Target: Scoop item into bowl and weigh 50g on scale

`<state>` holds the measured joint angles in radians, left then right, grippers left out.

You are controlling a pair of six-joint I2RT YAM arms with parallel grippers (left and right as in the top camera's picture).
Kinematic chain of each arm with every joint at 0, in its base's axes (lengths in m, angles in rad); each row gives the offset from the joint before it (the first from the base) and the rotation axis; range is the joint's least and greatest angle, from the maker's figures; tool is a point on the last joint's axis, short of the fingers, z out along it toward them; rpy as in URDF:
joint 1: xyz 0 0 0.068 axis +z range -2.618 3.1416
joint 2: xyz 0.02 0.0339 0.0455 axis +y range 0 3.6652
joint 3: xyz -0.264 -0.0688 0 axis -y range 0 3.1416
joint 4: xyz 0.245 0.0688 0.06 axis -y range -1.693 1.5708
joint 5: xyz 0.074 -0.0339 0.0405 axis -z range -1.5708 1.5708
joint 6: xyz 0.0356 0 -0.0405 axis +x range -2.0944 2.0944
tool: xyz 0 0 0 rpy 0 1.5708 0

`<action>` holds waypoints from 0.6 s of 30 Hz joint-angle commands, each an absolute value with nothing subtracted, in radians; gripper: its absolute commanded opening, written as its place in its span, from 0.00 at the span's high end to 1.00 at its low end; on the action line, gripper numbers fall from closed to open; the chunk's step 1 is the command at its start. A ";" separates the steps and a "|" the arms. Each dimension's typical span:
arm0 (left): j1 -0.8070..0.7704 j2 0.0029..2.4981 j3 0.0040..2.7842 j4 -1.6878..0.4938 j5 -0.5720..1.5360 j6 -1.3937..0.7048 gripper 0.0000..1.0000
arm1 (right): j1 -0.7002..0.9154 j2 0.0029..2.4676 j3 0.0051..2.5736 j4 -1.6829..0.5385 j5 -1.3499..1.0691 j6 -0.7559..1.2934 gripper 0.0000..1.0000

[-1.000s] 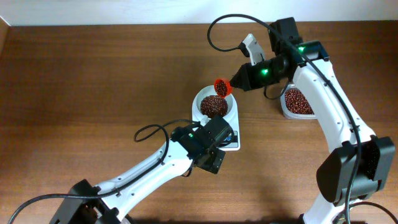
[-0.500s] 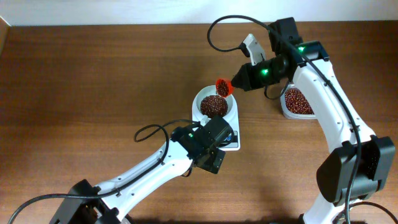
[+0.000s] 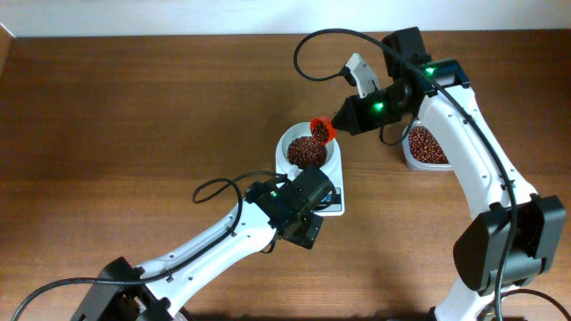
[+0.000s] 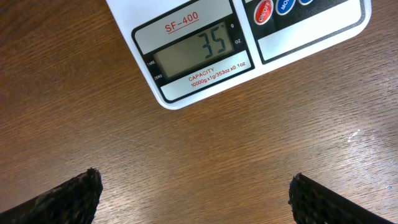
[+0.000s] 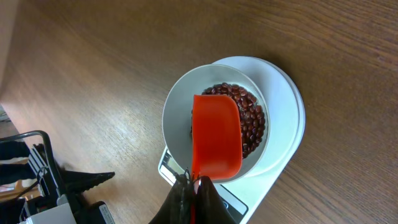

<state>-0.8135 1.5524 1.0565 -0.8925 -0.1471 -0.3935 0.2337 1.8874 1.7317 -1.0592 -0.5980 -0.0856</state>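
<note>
The white bowl stands on the white scale and holds a heap of dark reddish-brown beans. My right gripper is shut on the handle of a red scoop, which is tipped over the bowl's far rim. In the right wrist view the scoop covers part of the beans, with the right gripper just below it. My left gripper hangs open over bare wood in front of the scale. Its display reads 35.
A clear plastic tub of the same beans stands to the right of the scale, under my right arm. A black cable loops over the wood left of the left wrist. The table's far edge meets a white wall.
The red scoop has dropped slightly toward the bowl and tipped further over its rim. My left arm has stayed where it was.
</note>
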 commanded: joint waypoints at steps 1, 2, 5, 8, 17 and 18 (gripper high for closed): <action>-0.817 1.559 1.049 -0.891 -0.158 -0.399 0.01 | 0.243 1.869 1.755 -1.060 -0.594 -0.093 0.96; -0.817 1.559 1.049 -0.891 -0.158 -0.399 0.01 | 0.243 1.869 1.755 -1.060 -0.597 -0.093 0.96; -0.817 1.559 1.049 -0.891 -0.158 -0.399 0.01 | 0.243 1.869 1.755 -1.060 -0.597 -0.093 0.96; -0.817 1.559 1.049 -0.891 -0.158 -0.399 0.01 | 0.242 1.869 1.755 -1.059 -0.593 -0.093 0.96; -0.817 1.559 1.049 -0.891 -0.158 -0.399 0.01 | 0.242 1.869 1.755 -1.051 -0.590 -0.093 0.96; -0.817 1.559 1.049 -0.891 -0.158 -0.399 0.01 | 0.242 1.869 1.755 -1.054 -0.595 -0.094 0.96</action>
<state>-0.8135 1.5524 1.0565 -0.8921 -0.1471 -0.3935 0.2337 1.8874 1.7317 -1.0542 -0.5980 -0.0853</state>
